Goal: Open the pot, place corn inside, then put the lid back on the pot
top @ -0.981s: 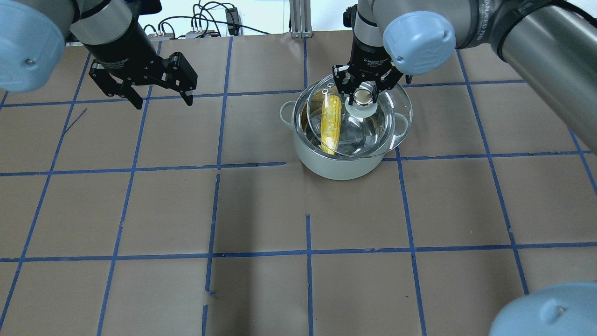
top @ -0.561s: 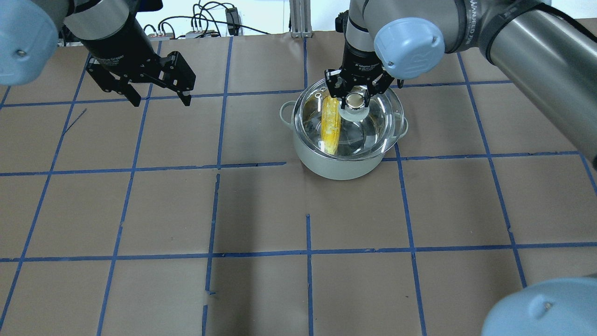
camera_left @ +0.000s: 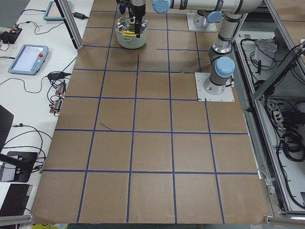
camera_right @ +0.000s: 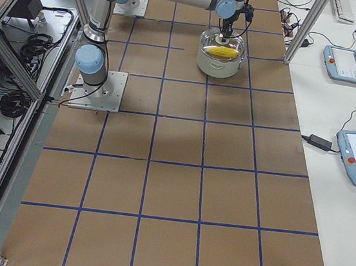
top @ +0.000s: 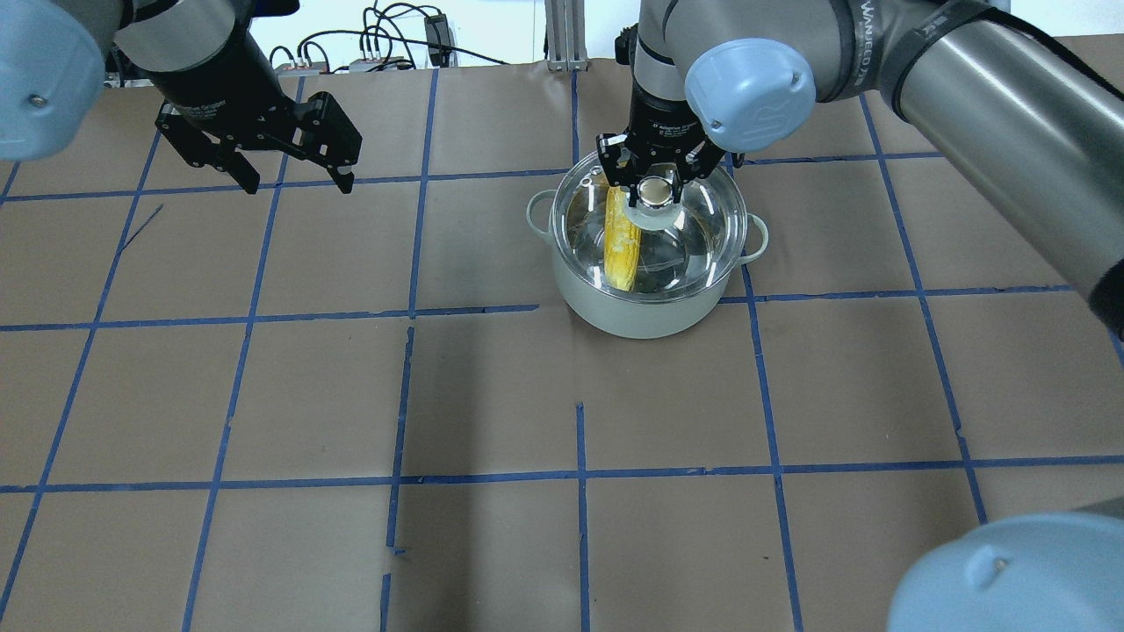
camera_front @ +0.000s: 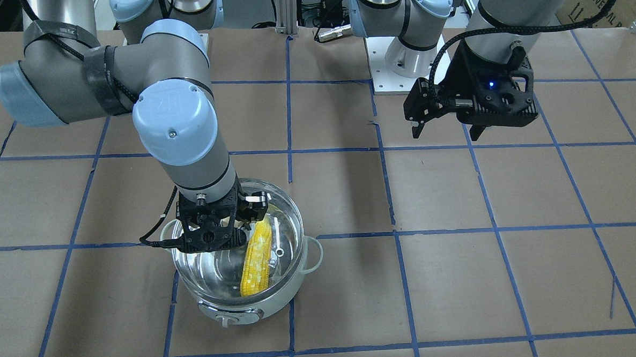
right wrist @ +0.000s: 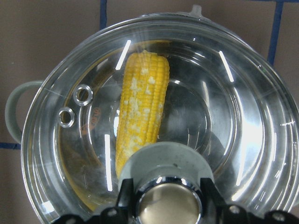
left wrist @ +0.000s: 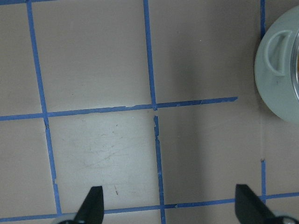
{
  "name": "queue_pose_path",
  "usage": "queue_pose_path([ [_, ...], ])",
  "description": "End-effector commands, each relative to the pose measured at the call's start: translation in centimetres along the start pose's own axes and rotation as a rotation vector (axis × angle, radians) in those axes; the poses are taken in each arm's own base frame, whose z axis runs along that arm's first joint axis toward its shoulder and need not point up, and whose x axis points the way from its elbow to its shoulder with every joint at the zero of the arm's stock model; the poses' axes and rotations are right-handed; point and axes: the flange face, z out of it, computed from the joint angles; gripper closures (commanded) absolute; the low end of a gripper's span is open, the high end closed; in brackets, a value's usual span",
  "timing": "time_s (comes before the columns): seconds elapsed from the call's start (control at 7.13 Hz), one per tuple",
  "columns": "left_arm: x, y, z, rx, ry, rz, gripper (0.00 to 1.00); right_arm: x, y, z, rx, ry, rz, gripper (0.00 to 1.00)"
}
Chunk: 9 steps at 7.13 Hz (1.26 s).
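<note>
On the table (top: 492, 395), the pot (top: 641, 318) holds corn (top: 619, 246) under a lid (top: 702, 219) gripped by the right pincer (top: 654, 188).

The bench (top: 492, 395) is covered in brown paper, marked into squares by blue tape (top: 580, 475) that is torn in places. Cables (top: 386, 39) lie along its far edge. A white side table runs along one side, carrying blue-rimmed tablets (camera_right: 346, 64) and loose leads. Aluminium posts (camera_left: 69, 24) stand by the bench's edges. A cardboard box (camera_front: 592, 0) sits behind. The light is even, with soft shadows.
</note>
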Motion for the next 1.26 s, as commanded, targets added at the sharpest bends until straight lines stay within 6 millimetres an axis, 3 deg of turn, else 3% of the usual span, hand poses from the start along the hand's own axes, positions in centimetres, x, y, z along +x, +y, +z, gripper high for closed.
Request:
queue_pose_path([
  [0.0,-0.03,0.04,0.04,-0.002,-0.002,-0.002,0.0,-0.05,-0.59,0.91,-0.012,0.005,0.001,0.88],
  [0.42,-0.03,0.05,0.11,-0.003,-0.002,-0.003,0.0,0.01,-0.61,1.27,-0.017,0.011,0.0,0.88],
  [1.12,-0.04,0.07,0.13,-0.005,-0.003,-0.003,0.0,-0.11,-1.23,0.62,0.038,0.003,-0.001,0.74],
])
